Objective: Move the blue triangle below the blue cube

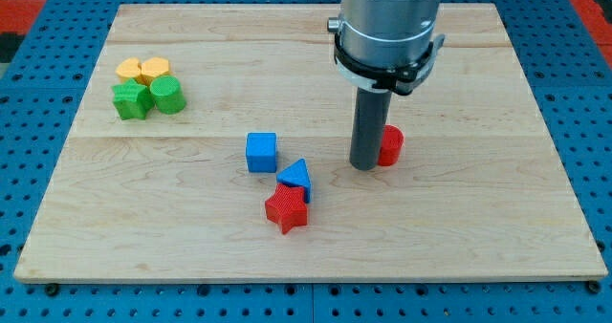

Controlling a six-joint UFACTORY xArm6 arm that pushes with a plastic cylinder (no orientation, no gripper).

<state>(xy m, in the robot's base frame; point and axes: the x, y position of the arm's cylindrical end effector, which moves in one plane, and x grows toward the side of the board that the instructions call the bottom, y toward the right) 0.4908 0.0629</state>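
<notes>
The blue cube (261, 152) sits near the middle of the wooden board (478, 237). The blue triangle (296, 178) lies just to its lower right, touching a red star block (287, 209) below it. My tip (364, 164) rests on the board to the right of the blue triangle, with a gap between them. The rod stands just left of a red block (390, 145), partly hiding it.
At the view's upper left is a cluster: two orange blocks (142, 70), a green star block (131, 100) and a green cylinder (167, 95). A blue pegboard surface (19, 170) surrounds the board.
</notes>
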